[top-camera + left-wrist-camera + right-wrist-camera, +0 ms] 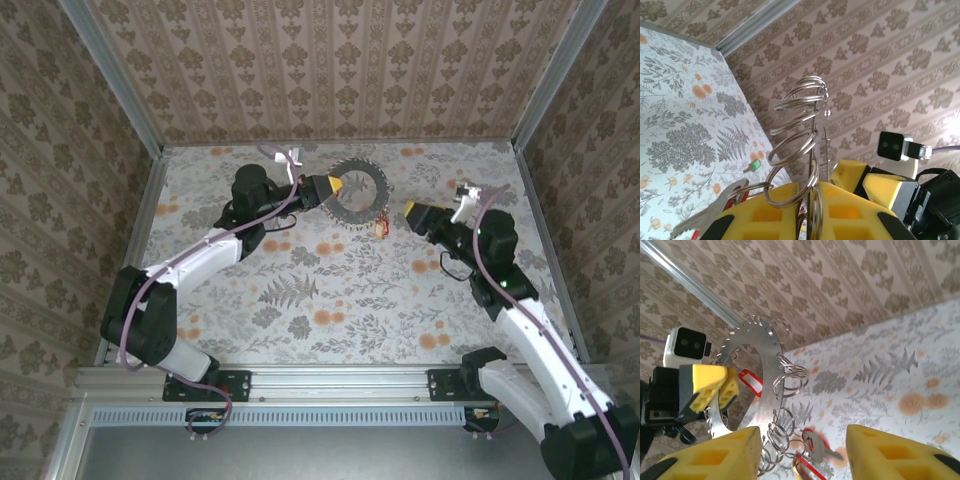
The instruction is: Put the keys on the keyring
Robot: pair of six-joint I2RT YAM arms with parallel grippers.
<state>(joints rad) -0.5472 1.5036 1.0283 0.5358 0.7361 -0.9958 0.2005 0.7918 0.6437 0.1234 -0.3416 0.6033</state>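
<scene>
The left arm reaches across the flower-patterned surface towards its far middle. There the left gripper is clenched on the keyring, a flat, toothed metal hoop hung with a string of wire rings. In the left wrist view the rings of the keyring rise in a loose coil out of the narrow gap between the yellow fingers of the left gripper. The right gripper sits just to the right of the hoop. Its fingers are released and stand well apart, with nothing pinched between them. In the right wrist view the keyring stands up on edge ahead of the right gripper, and the left gripper grips its far rim. The keys lie in a small red cluster at the hoop's near right edge, between the two grippers. One of the keys has a red head and sits among the lowest wire rings. Whether it is threaded on a ring is unclear. From the left wrist, a green-headed one of the keys lies on the surface beyond the coil.
</scene>
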